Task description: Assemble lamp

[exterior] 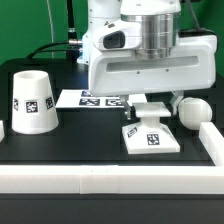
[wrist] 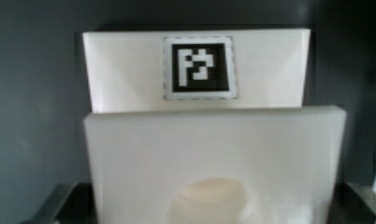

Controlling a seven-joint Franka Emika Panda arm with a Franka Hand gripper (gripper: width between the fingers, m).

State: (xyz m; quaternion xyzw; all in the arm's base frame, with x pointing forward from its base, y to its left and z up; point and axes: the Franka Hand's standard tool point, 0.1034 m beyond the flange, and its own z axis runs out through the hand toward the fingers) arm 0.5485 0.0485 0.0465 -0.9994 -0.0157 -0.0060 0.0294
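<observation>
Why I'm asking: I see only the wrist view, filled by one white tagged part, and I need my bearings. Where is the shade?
Observer: The shade stands narrow end up at the exterior view's left, well apart from the base.
Operator: And the bulb?
Observer: The bulb lies on the table close beside the base, on the exterior view's right, not mounted on it.
</observation>
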